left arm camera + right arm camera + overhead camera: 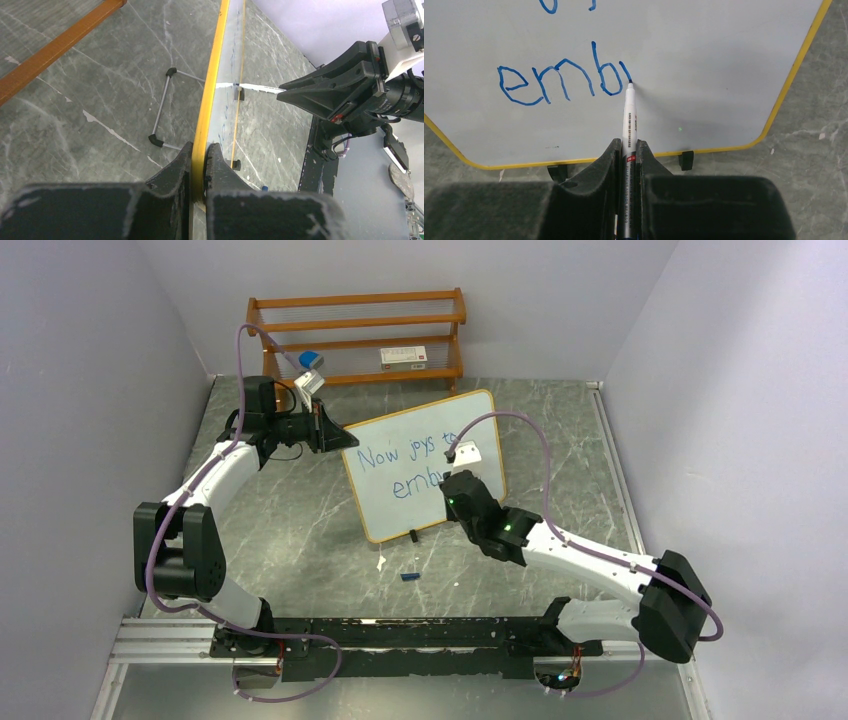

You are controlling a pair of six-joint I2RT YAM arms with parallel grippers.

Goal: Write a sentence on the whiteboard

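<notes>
Right gripper (628,150) clamps a marker (629,117), its tip touching the whiteboard (714,65) just after "emb", the lower row of the blue sentence (559,82); "Now joys" heads the row above. Left gripper (200,157) is closed on the board's yellow left edge. The board stands mid-table (300,530), in front of a wooden rack (360,315)

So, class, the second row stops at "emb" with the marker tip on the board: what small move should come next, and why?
Probably the right claw should draw the marker tip rightward, pressed to the whiteboard, to shape the next letter: the lettering is unfinished, bare board lies to its right, and the left claw grips the whiteboard's edge.
</notes>
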